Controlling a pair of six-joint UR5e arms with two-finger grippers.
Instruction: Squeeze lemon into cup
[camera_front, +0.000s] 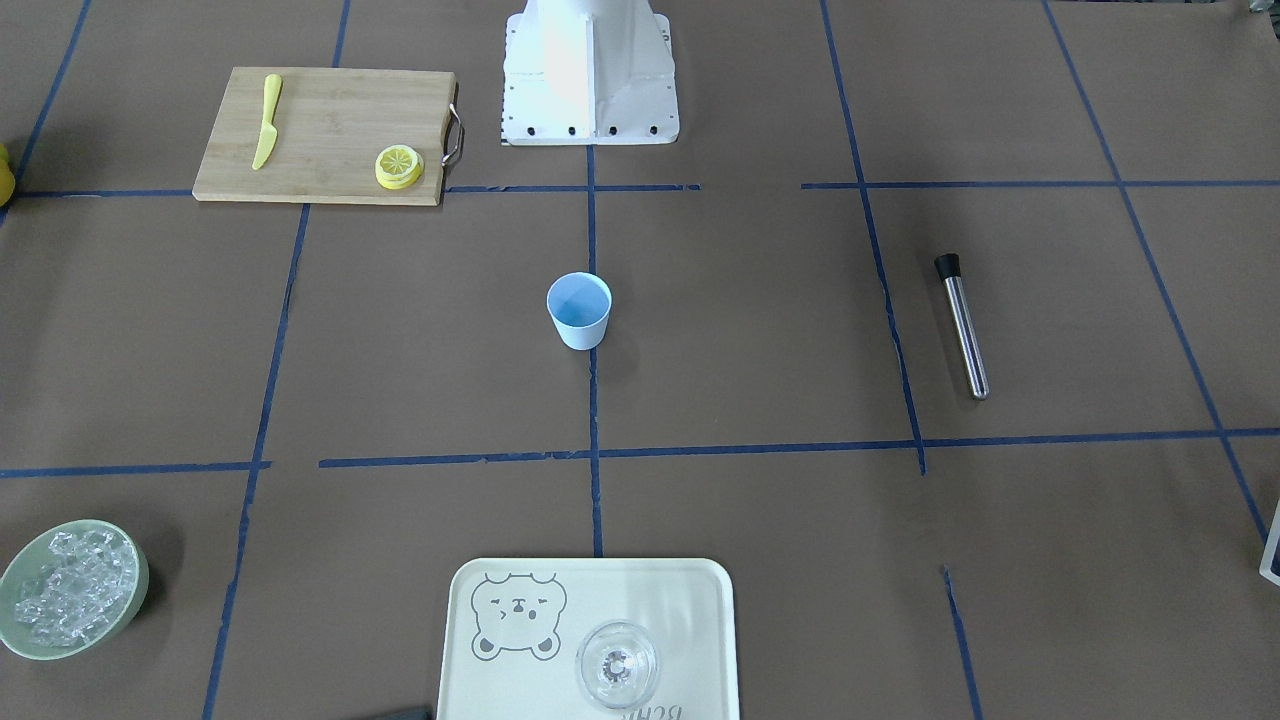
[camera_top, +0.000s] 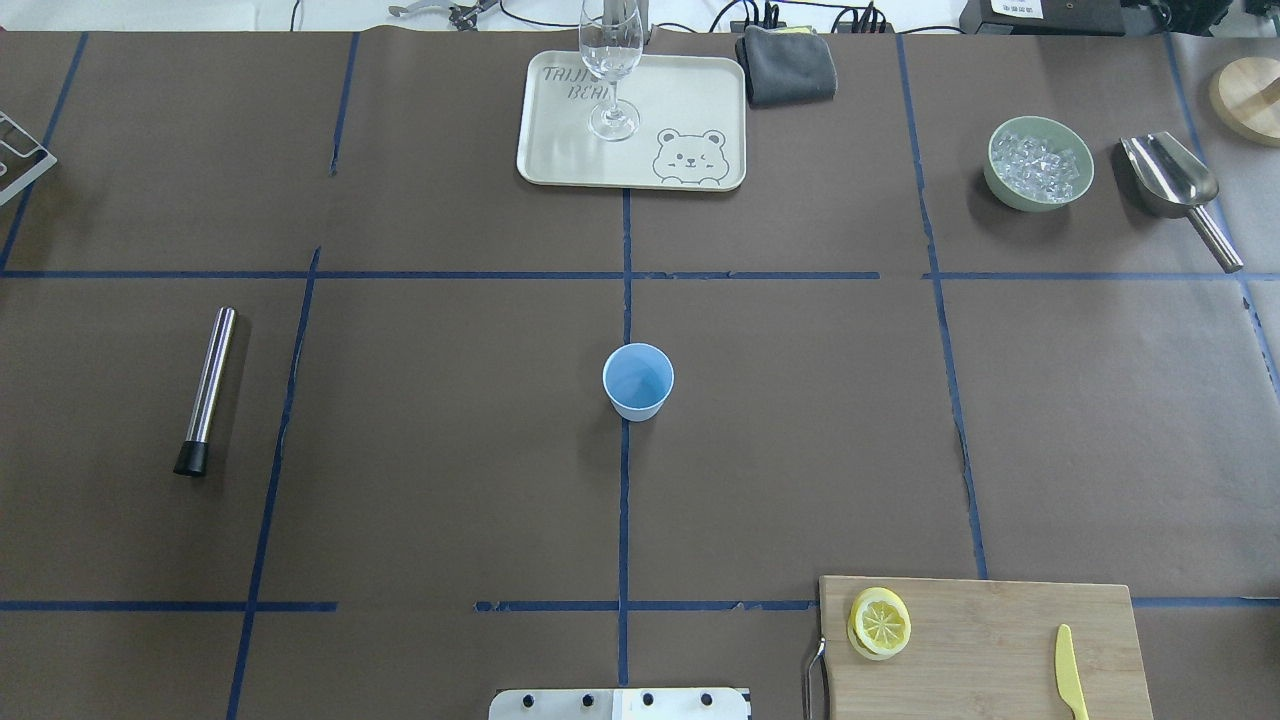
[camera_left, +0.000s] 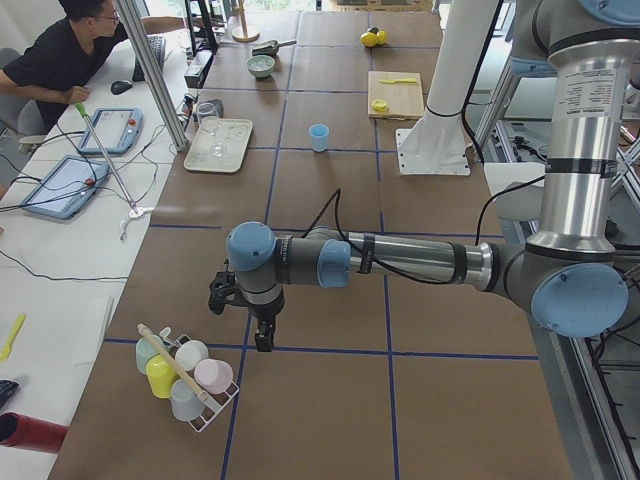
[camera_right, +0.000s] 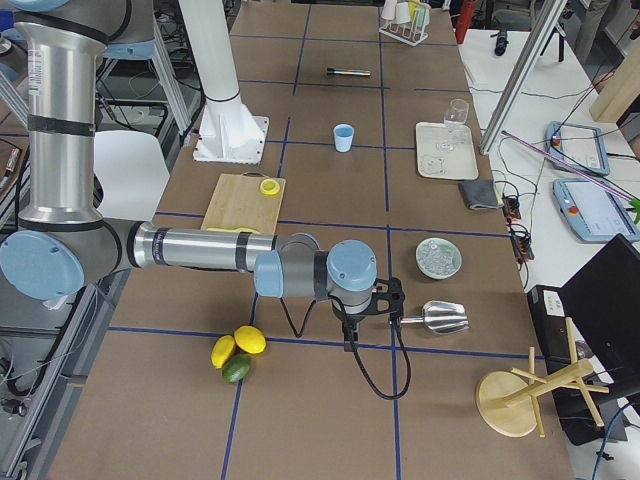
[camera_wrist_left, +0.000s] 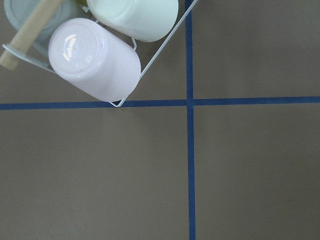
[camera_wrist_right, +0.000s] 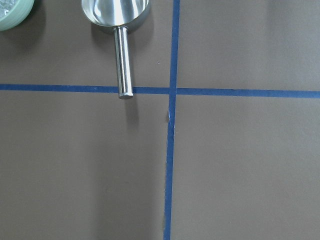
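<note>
Lemon (camera_top: 880, 622), a slice topping what looks like a small stack, lies on the board (camera_top: 990, 640) at the corner beside its metal handle, on the robot's right and close to its base; the knife (camera_top: 1070, 685) lies on the same board, well apart from it. The cup (camera_top: 638, 381) stands upright in the middle of the table on a blue tape line, well apart from the lemon and with nothing touching it. Beyond it the tray (camera_top: 560, 140) holds an upright glass (camera_top: 611, 70), with a folded grey cloth (camera_top: 787, 65) just beside the tray. A bowl (camera_top: 994, 160) of ice and a scoop (camera_top: 1170, 175) sit at the far right, and a steel rod (camera_top: 205, 390) with a black tip lies on the left. Neither arm is over this part of the table. The left gripper (camera_left: 250, 315) hangs above the table's left end next to a rack (camera_left: 185, 375) of upturned cups; the right gripper (camera_right: 365, 315) hangs above the right end near the scoop's handle. Both show only in the side views, so I cannot tell how wide either one stands. Nothing is seen in either one's grasp.
</note>
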